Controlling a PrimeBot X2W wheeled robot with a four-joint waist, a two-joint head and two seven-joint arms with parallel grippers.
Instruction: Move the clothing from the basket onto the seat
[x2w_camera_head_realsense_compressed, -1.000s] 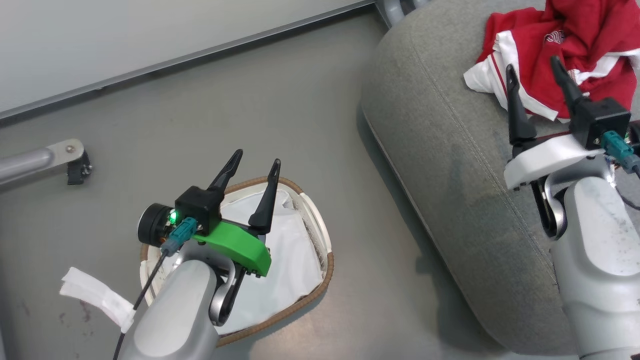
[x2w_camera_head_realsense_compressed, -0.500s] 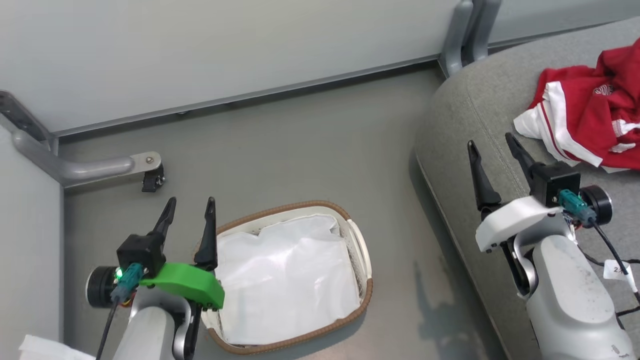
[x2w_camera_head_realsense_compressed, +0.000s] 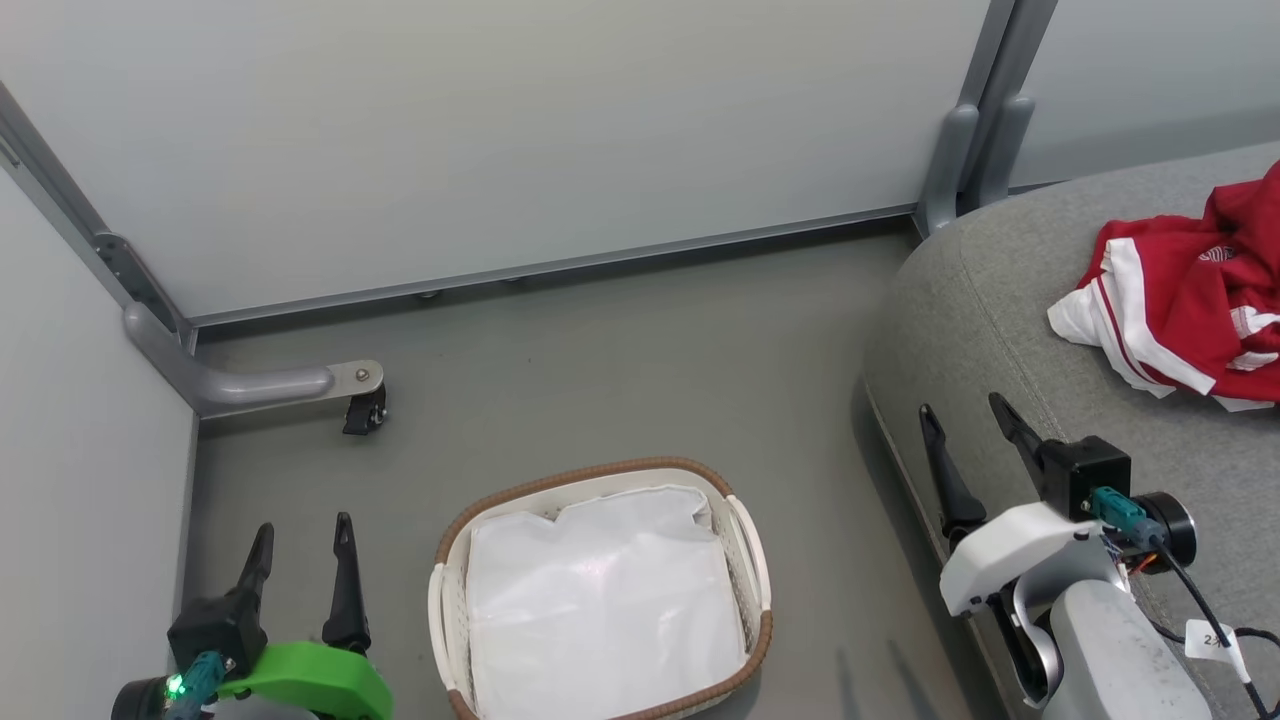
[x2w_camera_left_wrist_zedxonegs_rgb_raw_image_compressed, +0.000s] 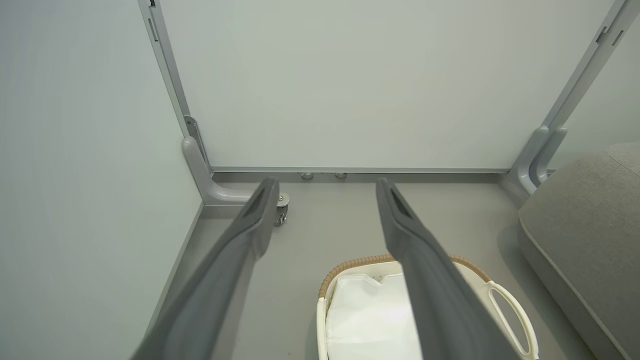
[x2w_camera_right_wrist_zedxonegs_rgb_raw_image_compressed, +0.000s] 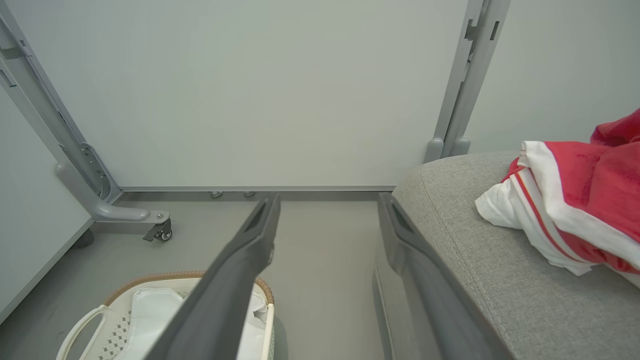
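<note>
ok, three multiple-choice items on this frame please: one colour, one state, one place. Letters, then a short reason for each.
1. What colour is the woven rim of the basket?
A) black
B) brown
C) blue

2. How do the left gripper and the right gripper stand?
A) both open, holding nothing
B) both shut
C) left open, right shut

3. Where does the clothing lie?
A) in the basket
B) in the right gripper
C) on the seat

Answers:
1 B: the rim runs brown above white walls.
2 A: each wrist view shows its gripper spread wide with nothing in it.
3 C: the red and white heap rests on the grey cushion, apart from the right gripper, while the basket holds just its white liner.
</note>
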